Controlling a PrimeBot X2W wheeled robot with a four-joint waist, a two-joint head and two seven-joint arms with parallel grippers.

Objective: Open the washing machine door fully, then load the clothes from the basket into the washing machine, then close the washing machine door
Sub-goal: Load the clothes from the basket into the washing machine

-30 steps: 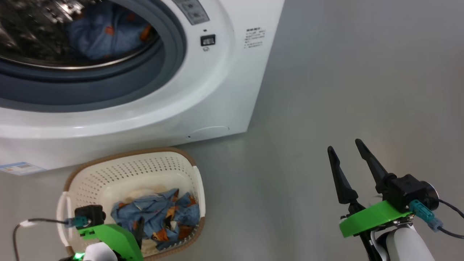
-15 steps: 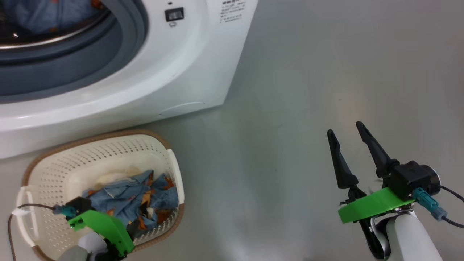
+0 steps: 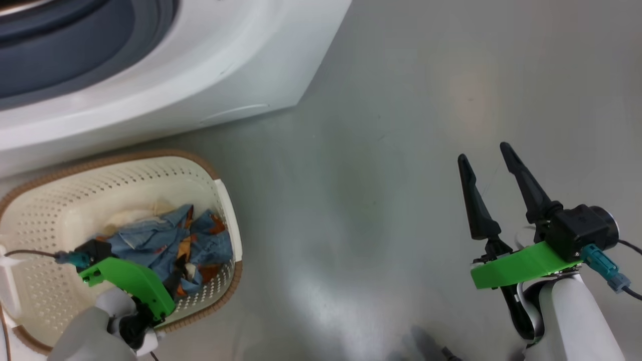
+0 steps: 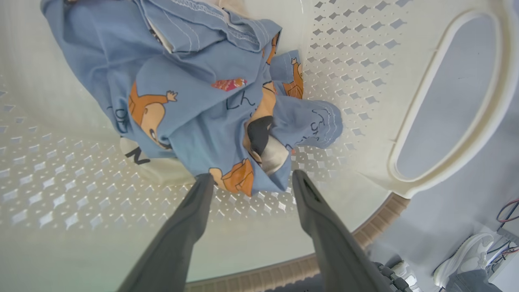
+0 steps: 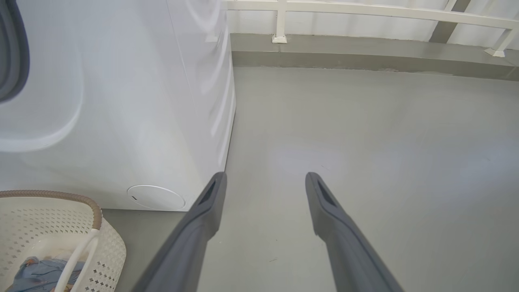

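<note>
left fingers point(image 4: 190, 211): spread wide, down inside the basket, tips either side of the near edge of the clothes, nothing clamped
right fingers point(image 3: 474, 210): spread wide, empty, over bare floor point(image 3: 391, 150) at right, well apart from the basket
clothes point(image 3: 165, 245): blue cartoon-print bundle with some cream cloth, lying on the basket floor, right half
basket point(image 3: 45, 200): on floor, near left, just in front of washing machine
washing machine point(image 3: 210, 60): far left, grey gasket showing at the top left corner
</note>
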